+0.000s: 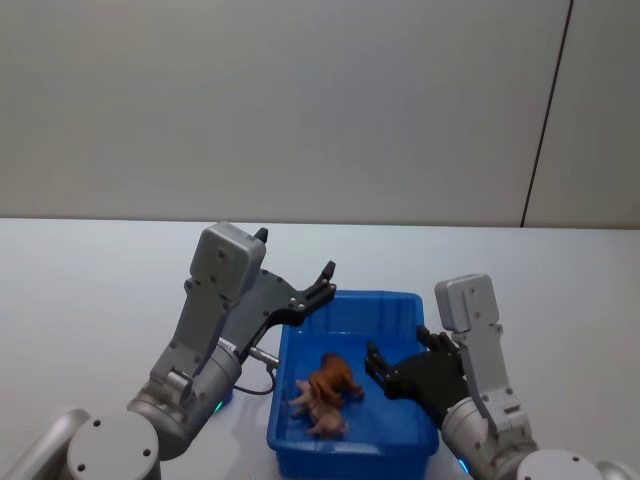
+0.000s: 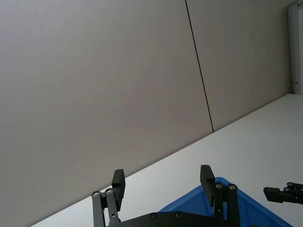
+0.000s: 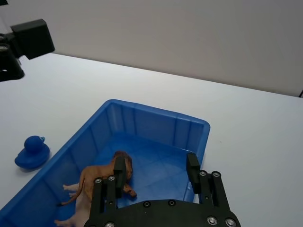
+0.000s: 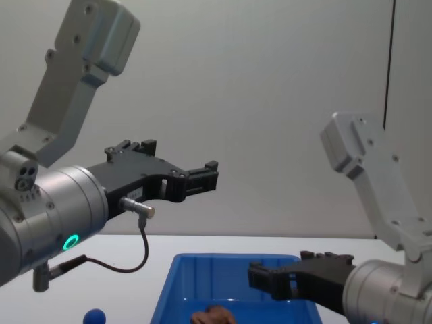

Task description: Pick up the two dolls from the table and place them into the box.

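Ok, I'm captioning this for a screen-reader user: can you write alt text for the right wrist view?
A brown doll lies inside the blue box, while a blue duck-shaped doll sits on the white table beside the box, outside its wall. The right gripper hangs open over the box.

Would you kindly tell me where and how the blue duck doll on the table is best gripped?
I'd grip the blue duck across its rounded body, below the head, coming down from above with the left hand. It sits upright on the table just left of the box, with its sides clear.
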You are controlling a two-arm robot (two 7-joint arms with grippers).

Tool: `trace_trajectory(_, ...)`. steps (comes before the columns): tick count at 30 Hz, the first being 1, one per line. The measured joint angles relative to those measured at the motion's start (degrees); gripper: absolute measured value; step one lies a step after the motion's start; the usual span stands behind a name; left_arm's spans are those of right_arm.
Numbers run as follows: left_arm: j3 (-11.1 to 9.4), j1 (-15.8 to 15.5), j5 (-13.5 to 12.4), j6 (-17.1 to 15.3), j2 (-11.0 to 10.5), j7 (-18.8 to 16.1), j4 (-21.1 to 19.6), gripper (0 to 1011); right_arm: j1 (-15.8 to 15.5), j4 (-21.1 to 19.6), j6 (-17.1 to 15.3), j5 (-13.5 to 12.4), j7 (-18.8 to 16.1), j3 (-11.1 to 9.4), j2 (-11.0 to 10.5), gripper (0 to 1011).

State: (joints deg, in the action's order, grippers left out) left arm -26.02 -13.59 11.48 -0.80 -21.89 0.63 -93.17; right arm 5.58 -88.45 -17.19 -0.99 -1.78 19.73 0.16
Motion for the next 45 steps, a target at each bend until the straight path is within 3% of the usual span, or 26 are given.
trace_trajectory(10,0.0,0.0,0.0,0.0,0.0,0.0,0.0,1001,-0.7,-1.0,-0.8,1.3,4.0,-0.5,-0.3,995)
trace_trajectory(24,0.0,0.0,0.0,0.0,0.0,0.0,0.0,1001,-4.2,-5.8,-0.4,2.1,9.6,-2.7,-3.2,1001)
trace_trajectory(38,0.1,0.1,-0.1,-0.2,0.1,-0.3,-0.1,1001,-5.8,-7.8,0.0,2.3,11.6,-3.7,-4.5,1001)
trace_trajectory(45,0.6,0.6,0.8,-1.9,-0.1,-1.9,-0.6,1001,-6.1,-8.2,0.0,2.3,12.1,-3.9,-4.7,1001)
